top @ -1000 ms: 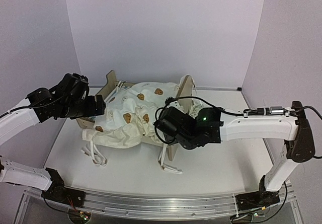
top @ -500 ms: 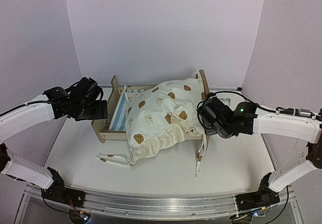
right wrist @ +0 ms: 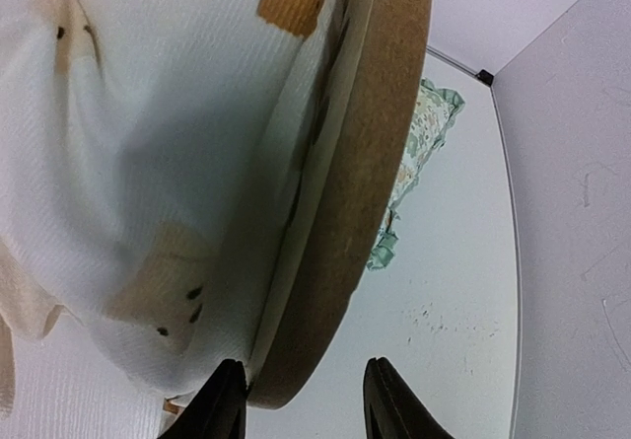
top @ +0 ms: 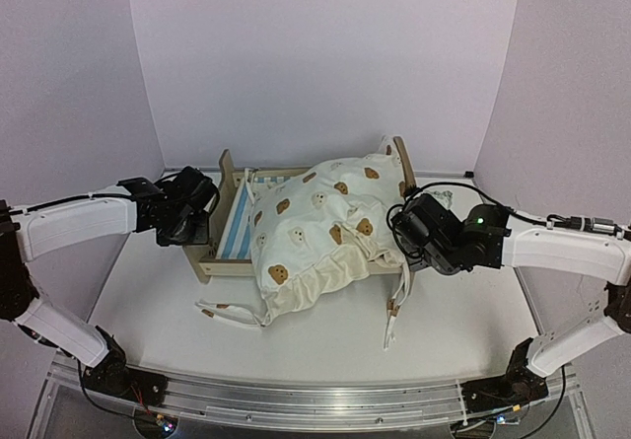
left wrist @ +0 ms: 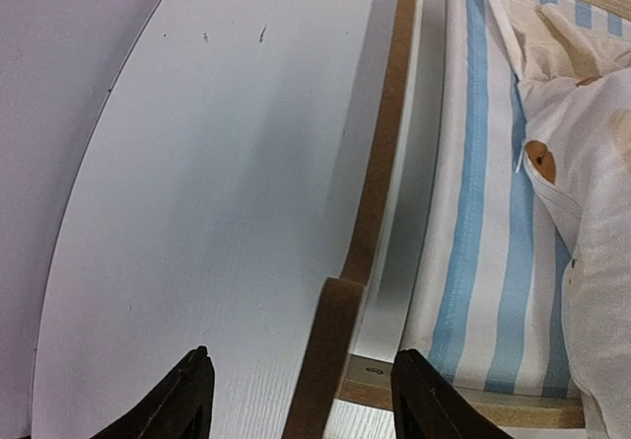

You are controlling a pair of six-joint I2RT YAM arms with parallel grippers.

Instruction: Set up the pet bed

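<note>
The pet bed stands mid-table, its low footboard to the left and its tall headboard to the right. Its blue-and-white striped mattress shows at the foot end. The cream bear-print quilt lies bunched over the rest and hangs off the front. My left gripper is open astride the footboard's edge, the mattress beside it; it also shows in the left wrist view. My right gripper is open astride the headboard's rounded edge; it also shows in the right wrist view, with the quilt to its left.
The small green-patterned pillow lies on the table behind the headboard, near the right wall; a bit of it shows in the top view. The quilt's tie ribbons trail on the table in front of the bed. Purple walls close the back and sides.
The bed, with the quilt on it, has shifted right and turned and now sits square. My right gripper moved right with the headboard. My left gripper has come in to the footboard.
</note>
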